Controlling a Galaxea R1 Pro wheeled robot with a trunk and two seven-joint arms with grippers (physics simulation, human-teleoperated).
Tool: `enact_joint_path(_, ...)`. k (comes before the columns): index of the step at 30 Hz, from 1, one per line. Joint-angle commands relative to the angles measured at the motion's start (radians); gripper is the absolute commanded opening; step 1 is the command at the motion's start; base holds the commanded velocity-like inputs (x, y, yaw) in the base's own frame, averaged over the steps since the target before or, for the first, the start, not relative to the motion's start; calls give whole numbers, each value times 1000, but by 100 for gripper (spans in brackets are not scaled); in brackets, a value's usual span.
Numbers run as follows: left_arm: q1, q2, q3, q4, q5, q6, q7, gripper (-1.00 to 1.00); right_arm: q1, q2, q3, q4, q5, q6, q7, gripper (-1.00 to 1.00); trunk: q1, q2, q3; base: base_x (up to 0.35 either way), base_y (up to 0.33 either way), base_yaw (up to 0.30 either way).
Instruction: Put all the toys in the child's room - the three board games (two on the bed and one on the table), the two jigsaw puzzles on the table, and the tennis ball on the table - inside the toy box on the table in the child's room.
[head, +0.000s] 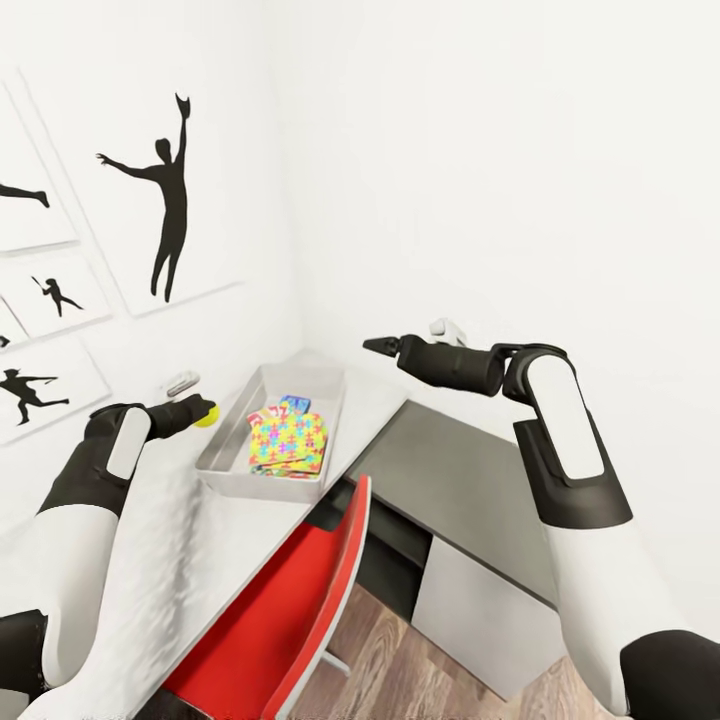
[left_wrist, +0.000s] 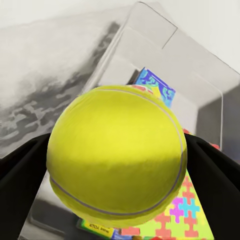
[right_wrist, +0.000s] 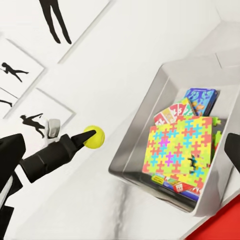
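The interlocking yellow, green, pink and blue jigsaw puzzle (head: 288, 441) lies over the flat printed game boxes (right_wrist: 200, 99) in the light grey open-topped toy box (head: 228, 440), so only their corners and edges show and their lettering is too small to read. In the left wrist view the yellow-green tennis ball (left_wrist: 116, 156) sits between the jaws of the left end effector (head: 203, 411) and hides much of the box. The red chair (head: 272, 620) covers part of the pale grey bench (head: 190, 560)

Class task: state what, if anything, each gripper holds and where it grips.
The left gripper pinches the tennis ball across its sides; the right gripper holds nothing.
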Motion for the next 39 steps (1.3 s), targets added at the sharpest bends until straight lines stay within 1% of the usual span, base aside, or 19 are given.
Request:
enact_joint_path(1, -1, -1, 1, -1, 6, -2, 3, -100, 0, 0, 0, -1, -10, 2, -10, 100, 1, -2, -4, 0, 0, 70)
enact_joint_path(4, -1, -1, -1, 0, 8, -27, 3, -100, 2, 0, 0, -1, -10, 2, -10, 100, 1, -2, -9, 0, 0, 70)
enact_joint_path(6, -1, -1, -10, 0, 8, -34, 3, -100, 3, 0, 0, 0, -10, 2, -10, 100, 1, -2, -12, 0, 0, 70)
enact_joint_path(10, -1, -1, -53, 1, 8, -40, 4, -100, 6, 1, 1, 0, -9, 2, -11, 100, 1, -2, -18, 0, 0, 70)
enact_joint_path(12, -1, -1, -75, 1, 8, -49, 5, -100, 5, 0, 7, 0, -9, 2, -11, 100, 1, -2, -22, 0, 0, 70)
enact_joint_path(14, -1, -1, -100, 1, 8, -60, 17, -100, 5, 0, 14, 0, -8, 2, -11, 100, 1, -2, -25, 0, 0, 70)
enact_joint_path(15, -1, -1, -106, 1, 8, -62, 21, -100, 5, 0, 15, 0, -8, 2, -11, 100, 1, -2, -26, 0, 0, 70)
enact_joint_path(19, -1, -4, -150, 1, 9, -66, 42, -100, 6, 0, 17, 0, -8, 1, -12, 100, 1, -2, -33, 0, 0, 70)
enact_joint_path(21, -1, -9, -165, 1, 9, -66, 45, -100, 6, 0, 17, 0, -8, 1, -12, 100, 1, -2, -36, 0, 0, 70)
enact_joint_path(26, -1, -30, -177, 1, 9, -57, 46, -100, 6, 0, 18, 0, -8, 1, -13, 100, 1, -2, -44, 0, 0, 69)
enact_joint_path(28, -1, -34, -177, 1, 9, -55, 46, -100, 6, 0, 17, 0, -8, 1, -13, 100, 1, -2, -46, 0, 0, 47)
enact_joint_path(39, -1, -37, -179, 1, 8, -56, 45, -100, 7, 0, 17, 0, -7, -1, -14, 100, 1, -2, -48, 0, 0, 6)
